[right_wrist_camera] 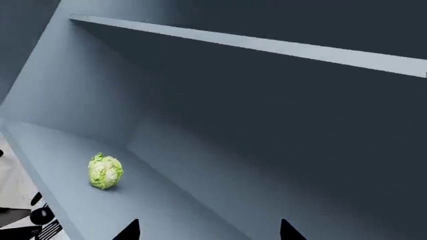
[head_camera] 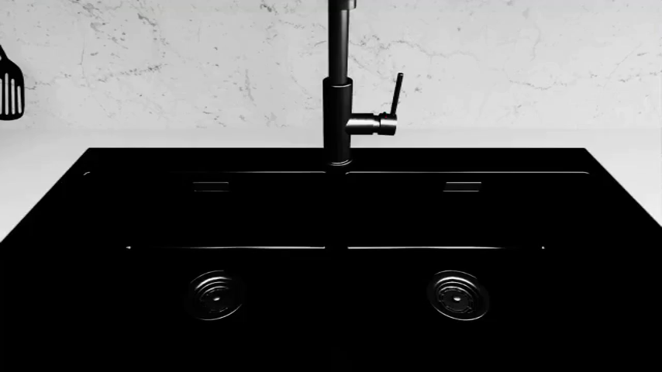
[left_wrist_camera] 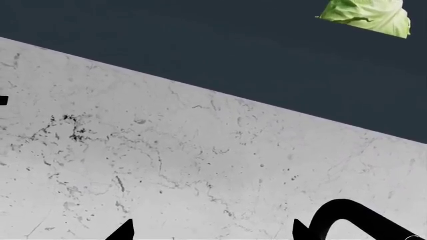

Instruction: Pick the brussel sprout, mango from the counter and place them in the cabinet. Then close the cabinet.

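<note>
1 of the 2 items, the brussel sprout (right_wrist_camera: 105, 172), already sits on the lower cabinet shelf (right_wrist_camera: 80, 200) near its front edge. The mango shows in no view, so its place cannot be told. By its kind, it should handle as smooth, firm and rather slippery, best gripped across its narrow middle. Both pairs of fingers, the right gripper (right_wrist_camera: 208, 231) and the left gripper (left_wrist_camera: 212, 232), stand wide apart and hold nothing. Below, the bench (head_camera: 31, 178) carries a black sink (head_camera: 331, 256).
</note>
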### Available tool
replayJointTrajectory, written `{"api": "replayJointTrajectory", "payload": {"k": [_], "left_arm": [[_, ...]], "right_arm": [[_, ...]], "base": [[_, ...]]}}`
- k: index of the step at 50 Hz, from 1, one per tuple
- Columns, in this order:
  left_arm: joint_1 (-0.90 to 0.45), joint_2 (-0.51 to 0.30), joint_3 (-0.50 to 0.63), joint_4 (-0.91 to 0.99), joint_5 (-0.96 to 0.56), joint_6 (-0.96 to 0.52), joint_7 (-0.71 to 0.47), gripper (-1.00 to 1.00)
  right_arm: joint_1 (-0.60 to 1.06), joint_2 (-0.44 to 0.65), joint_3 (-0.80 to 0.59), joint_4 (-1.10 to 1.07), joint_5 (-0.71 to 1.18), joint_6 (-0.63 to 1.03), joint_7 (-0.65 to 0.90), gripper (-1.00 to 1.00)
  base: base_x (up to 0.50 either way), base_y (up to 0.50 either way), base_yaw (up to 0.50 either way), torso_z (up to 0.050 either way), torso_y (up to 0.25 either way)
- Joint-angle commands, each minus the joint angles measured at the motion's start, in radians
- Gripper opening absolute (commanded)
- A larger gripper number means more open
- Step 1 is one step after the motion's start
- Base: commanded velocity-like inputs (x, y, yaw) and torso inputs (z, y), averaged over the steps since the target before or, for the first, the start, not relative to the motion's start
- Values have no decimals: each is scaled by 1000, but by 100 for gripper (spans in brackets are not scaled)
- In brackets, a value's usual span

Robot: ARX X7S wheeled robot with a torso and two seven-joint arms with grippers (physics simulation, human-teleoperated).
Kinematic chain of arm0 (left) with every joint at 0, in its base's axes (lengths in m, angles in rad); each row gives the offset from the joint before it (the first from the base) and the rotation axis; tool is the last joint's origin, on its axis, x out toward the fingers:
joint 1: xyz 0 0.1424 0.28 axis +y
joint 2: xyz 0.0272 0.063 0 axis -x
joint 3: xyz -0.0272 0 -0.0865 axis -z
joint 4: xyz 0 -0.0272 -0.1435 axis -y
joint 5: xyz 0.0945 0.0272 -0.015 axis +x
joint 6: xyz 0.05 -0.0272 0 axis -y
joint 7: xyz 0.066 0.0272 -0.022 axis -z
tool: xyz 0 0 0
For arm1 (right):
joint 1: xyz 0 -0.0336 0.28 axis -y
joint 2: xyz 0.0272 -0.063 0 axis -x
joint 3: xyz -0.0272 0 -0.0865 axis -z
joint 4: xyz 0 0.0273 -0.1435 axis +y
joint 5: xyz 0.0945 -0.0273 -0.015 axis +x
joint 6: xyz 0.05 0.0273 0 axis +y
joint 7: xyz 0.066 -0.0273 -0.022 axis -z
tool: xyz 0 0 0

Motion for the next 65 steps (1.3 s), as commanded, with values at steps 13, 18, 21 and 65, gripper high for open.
{"api": "replayJointTrajectory", "payload": {"k": [13, 18, 21, 65], "left_arm": [[-7, 3, 3, -5, 1, 2, 0, 100], [-10, 3, 4, -4, -1, 1, -2, 100], [-7, 3, 4, -4, -2, 3, -2, 100], [-9, -17, 45, 49, -23, -53, 65, 100]], "right_arm": [[-72, 68, -90, -336, 189, 217, -260, 100], [-89, 97, -119, -398, 291, 283, -253, 100], [-106, 116, -135, -438, 340, 322, -250, 100], [-522, 496, 102, -597, 1708, 378, 1042, 100]], "base": [[0, 0, 0, 0, 0], [0, 0, 0, 0, 0], [0, 0, 0, 0, 0], [0, 0, 0, 0, 0]]}}
